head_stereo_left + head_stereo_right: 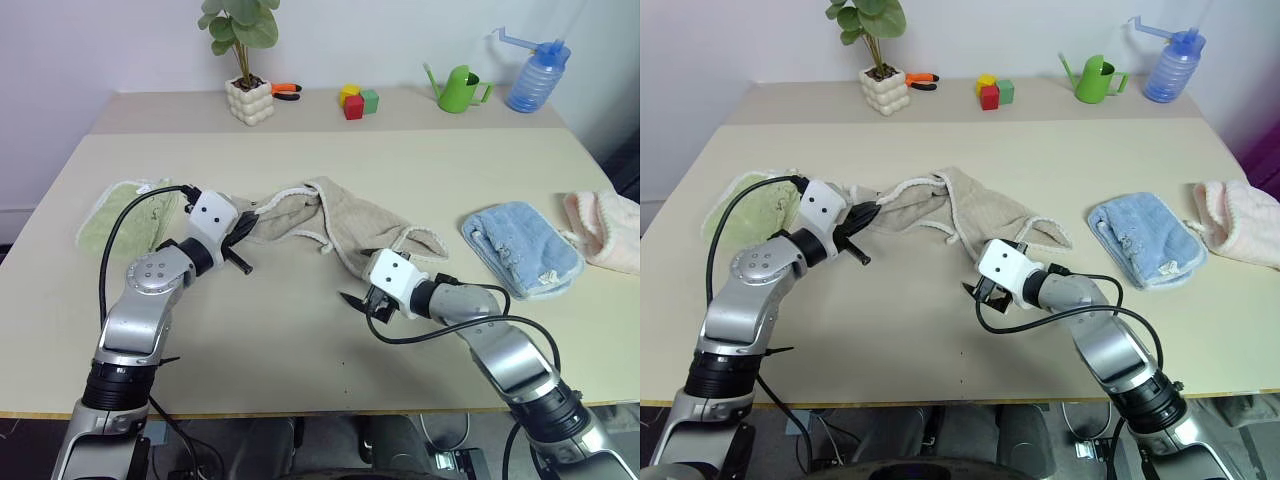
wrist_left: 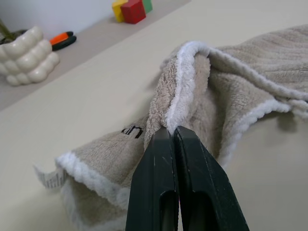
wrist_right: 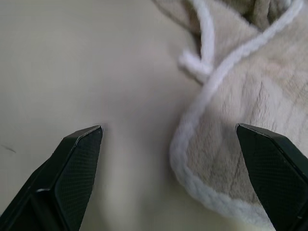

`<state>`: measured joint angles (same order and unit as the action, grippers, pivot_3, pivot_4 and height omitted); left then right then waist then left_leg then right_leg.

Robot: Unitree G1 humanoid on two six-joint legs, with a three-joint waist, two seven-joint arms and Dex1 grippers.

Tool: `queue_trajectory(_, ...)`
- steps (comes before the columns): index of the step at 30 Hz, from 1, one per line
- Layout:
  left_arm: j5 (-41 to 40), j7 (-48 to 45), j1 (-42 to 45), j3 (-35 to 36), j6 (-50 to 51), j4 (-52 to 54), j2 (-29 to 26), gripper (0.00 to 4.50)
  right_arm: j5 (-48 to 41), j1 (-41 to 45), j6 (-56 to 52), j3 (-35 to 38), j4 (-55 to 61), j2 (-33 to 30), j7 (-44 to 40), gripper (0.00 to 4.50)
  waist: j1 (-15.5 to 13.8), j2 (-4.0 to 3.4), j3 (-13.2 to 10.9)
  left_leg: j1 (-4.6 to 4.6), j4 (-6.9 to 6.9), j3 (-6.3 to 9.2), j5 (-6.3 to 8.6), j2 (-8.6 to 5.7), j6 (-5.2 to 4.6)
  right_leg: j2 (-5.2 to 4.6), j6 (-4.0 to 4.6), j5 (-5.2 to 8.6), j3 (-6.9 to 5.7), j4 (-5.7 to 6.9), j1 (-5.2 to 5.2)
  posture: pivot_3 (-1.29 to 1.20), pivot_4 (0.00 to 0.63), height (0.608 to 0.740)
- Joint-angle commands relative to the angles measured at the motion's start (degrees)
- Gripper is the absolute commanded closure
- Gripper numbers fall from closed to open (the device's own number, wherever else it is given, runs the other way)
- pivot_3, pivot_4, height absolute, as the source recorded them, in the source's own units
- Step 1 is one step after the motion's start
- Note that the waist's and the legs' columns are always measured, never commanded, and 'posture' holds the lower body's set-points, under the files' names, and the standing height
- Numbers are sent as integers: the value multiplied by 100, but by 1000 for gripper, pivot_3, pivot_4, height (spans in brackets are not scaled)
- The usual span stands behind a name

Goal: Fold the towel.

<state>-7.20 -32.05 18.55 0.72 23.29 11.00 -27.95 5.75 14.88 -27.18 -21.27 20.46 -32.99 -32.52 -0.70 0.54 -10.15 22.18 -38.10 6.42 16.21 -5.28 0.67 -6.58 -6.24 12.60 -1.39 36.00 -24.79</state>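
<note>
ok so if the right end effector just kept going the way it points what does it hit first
Most likely the towel. The right end effector is open, with the towel's white-stitched edge lying between and just ahead of its fingers, over the table. Depth is hard to judge, so it might graze the tabletop beside that edge first.

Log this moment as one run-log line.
task: fold towel | left pincer: shut on towel edge | right pincer: open, at towel's near edge, not gripping | towel: crumpled, unfolded on table
</note>
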Motion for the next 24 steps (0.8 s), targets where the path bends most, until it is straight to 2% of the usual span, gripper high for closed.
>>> queue_trajectory(1, 19, 8, 18, -16, -192, 37, 4, 4472, 719, 106, 367, -43, -327, -254, 269, 0, -1, 1, 1, -1, 0, 0, 0, 0, 0, 1, 0, 0, 0, 0, 0, 0, 150, 732)
queue_trajectory(5, 20, -4, 0, -27, -269, -31, -14, 4472, 927, 167, 561, 187, -666, -369, 387, 0, -12, 6, 4, -4, -1, 1, 0, -1, 0, 0, 0, 0, -1, -1, 7, 0, 150, 732)
queue_trajectory(6, 19, -12, -5, -25, -288, -48, -18, 4500, 963, 196, 610, 246, -745, -395, 407, 514, -11, 6, 4, -5, -1, 1, 0, -1, 0, 0, 0, 0, -1, -1, 8, 0, 150, 732)
queue_trajectory(8, 24, -33, -16, -27, -335, -94, -28, 4500, 1026, 245, 809, 307, -885, -479, 400, 1269, -13, 6, 4, -5, -1, 1, 0, -1, 0, 0, 0, 0, -1, -1, 9, 0, 150, 732)
queue_trajectory(14, 66, -44, -21, -50, -427, -174, -40, 4500, 1117, 298, 1252, 355, -1093, -513, 319, 4342, 3, 5, 3, -5, -1, 1, 0, 0, 0, 2, 0, 0, -2, -1, 7, 0, 150, 732)
queue_trajectory(15, 69, -43, -34, -44, -444, -183, -47, 4500, 1115, 301, 1298, 374, -1110, -496, 316, 4471, 9, 5, 3, -5, -1, 1, 0, 1, 0, 2, 0, 0, -2, 0, 6, 0, 150, 732)
queue_trajectory(24, 20, 56, 60, 160, -559, -293, -118, 4500, 1001, 567, 1552, 801, -1228, -452, 305, 4471, 4, 4, 3, -4, 0, 1, 0, 1, 0, 3, 0, 0, -1, -1, 5, 0, 150, 732)
